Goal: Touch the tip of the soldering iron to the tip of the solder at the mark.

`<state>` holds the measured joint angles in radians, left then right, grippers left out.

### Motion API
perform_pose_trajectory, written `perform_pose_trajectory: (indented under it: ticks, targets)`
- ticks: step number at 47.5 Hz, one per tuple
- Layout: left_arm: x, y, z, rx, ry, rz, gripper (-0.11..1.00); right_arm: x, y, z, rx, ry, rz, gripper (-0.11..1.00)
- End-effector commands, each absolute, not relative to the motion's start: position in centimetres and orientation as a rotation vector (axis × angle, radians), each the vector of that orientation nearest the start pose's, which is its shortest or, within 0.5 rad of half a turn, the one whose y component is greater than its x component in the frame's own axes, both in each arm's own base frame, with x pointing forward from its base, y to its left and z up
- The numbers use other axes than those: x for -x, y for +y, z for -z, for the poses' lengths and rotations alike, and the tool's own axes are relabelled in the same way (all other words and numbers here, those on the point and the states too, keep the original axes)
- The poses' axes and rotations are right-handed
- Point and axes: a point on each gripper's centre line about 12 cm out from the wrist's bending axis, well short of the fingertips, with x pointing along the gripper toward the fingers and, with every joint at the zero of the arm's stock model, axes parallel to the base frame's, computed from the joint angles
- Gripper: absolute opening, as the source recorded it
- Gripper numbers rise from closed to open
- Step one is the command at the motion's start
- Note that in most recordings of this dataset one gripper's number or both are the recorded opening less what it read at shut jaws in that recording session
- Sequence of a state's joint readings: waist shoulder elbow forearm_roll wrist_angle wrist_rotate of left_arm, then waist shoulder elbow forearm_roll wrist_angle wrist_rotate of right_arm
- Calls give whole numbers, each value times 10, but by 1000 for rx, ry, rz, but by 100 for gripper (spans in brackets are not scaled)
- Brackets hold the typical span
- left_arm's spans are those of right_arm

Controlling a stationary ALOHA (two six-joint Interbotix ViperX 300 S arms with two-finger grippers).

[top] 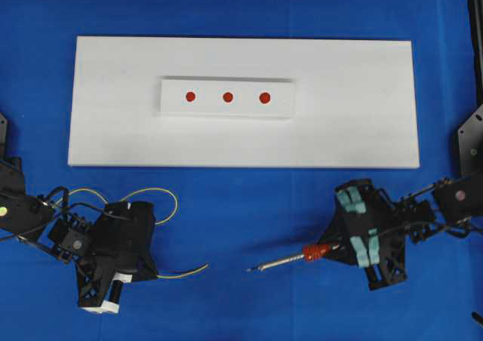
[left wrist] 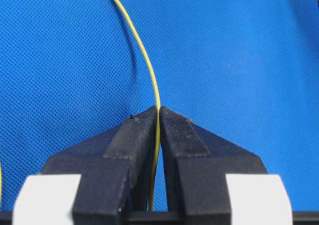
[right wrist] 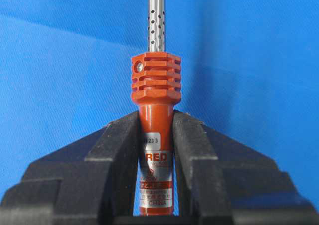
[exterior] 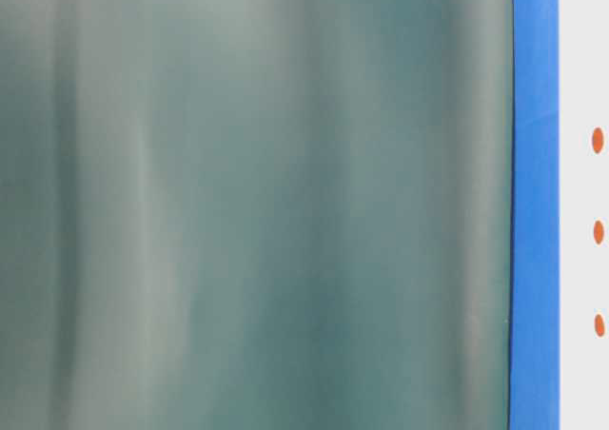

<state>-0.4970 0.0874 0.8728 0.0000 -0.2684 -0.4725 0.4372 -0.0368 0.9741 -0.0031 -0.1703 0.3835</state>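
Note:
The thin yellow solder lies in loose curves on the blue cloth at the lower left, its free end pointing right. My left gripper is shut on it; in the left wrist view the solder runs up out of the closed jaws. The soldering iron has a red-orange handle and a silver shaft with its tip pointing left. My right gripper is shut on its handle, low over the cloth. Three red marks sit on a small white block on the white board, far from both tips.
The white board lies across the far half of the blue cloth, with the raised white block at its middle. The table-level view is mostly a blurred grey-green surface, with the three marks at its right edge.

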Motion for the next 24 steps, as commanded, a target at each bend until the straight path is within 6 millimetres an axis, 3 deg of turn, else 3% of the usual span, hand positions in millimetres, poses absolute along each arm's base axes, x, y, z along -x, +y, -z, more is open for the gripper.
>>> perform_pose_trajectory:
  ticks: [1, 15, 19, 24]
  targets:
    - [-313, -171, -109, 280, 733, 322, 2, -289, 142, -109, -194, 783, -294, 6]
    - [-311, -174, -108, 246, 741, 339, 2, -298, 153, -105, -198, 794, -301, 11]
    - [-311, -177, -110, 246, 736, 347, 6, -298, 154, -106, -208, 794, -296, 27]
    - [-311, -183, -117, 250, 720, 366, 30, -300, 154, -109, -227, 792, -286, 58]
